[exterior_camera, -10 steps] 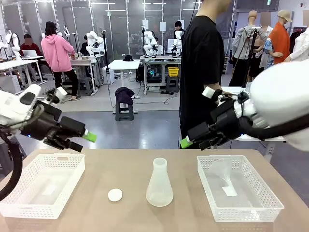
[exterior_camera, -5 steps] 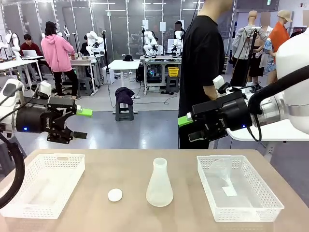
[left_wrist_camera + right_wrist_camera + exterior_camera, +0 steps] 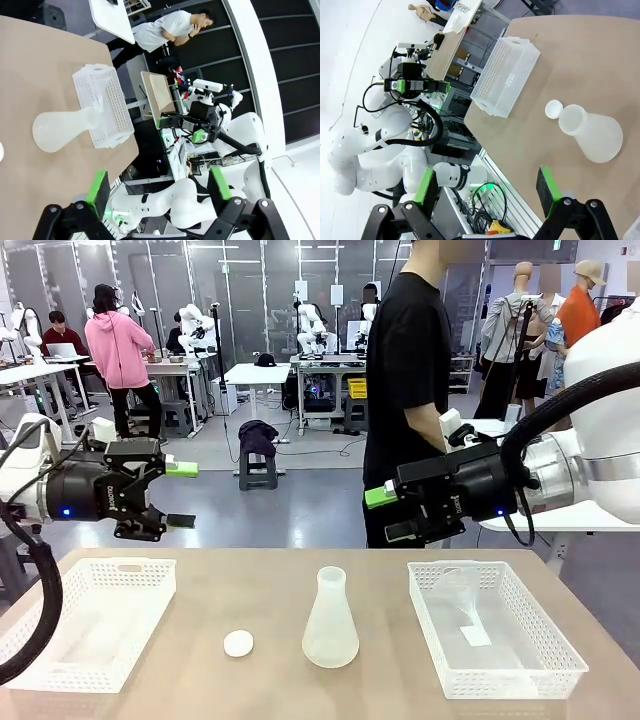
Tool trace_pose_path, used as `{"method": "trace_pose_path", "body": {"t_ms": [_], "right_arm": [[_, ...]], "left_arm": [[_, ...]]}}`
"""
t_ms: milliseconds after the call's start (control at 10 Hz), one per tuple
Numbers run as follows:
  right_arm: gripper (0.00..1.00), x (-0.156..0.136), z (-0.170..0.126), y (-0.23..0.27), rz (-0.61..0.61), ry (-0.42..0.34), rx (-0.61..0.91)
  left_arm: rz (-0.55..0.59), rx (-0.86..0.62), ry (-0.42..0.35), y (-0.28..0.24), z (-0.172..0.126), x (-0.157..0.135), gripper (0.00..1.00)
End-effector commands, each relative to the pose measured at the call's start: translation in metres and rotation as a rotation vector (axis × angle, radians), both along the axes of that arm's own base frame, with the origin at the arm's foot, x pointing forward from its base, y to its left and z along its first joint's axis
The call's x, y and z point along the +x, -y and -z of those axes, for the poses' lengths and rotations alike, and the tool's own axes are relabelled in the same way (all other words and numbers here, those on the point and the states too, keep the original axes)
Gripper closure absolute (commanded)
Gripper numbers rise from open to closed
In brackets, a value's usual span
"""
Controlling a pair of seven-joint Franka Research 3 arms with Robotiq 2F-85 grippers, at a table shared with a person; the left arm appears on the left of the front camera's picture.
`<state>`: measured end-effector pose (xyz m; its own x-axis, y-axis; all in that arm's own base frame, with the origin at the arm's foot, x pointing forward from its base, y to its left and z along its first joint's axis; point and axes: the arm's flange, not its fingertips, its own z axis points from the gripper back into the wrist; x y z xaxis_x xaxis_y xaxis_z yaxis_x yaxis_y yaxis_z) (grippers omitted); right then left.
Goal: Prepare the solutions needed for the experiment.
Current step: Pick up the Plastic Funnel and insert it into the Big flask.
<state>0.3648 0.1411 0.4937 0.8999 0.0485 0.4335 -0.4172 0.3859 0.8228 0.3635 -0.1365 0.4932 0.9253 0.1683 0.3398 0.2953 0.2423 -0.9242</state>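
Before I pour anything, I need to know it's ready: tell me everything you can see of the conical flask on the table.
The conical flask is frosted, translucent white plastic by its look: wide base, narrow neck, open mouth. It stands upright on the tan table, between the left basket and the right basket, touching nothing else. Whether it holds liquid cannot be told.

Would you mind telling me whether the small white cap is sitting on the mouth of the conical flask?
No, the white cap lies flat on the table beside the open-mouthed conical flask.
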Motion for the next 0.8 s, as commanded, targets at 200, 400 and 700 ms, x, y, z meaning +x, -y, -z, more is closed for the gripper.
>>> {"method": "trace_pose_path", "body": {"t_ms": [200, 400, 700], "right_arm": [[0.0, 0.001, -0.001, 0.0, 0.003, 0.003, 0.01], [0.0, 0.01, 0.009, 0.015, -0.035, 0.017, -0.095], [0.0, 0.039, 0.005, 0.075, -0.234, 0.195, -0.427]], "left_arm": [[-0.019, -0.006, 0.0, -0.004, -0.001, 0.001, 0.0], [-0.019, -0.006, 0.0, -0.004, -0.001, 0.001, 0.0], [0.024, -0.03, 0.011, -0.025, -0.003, -0.004, 0.0]]}}
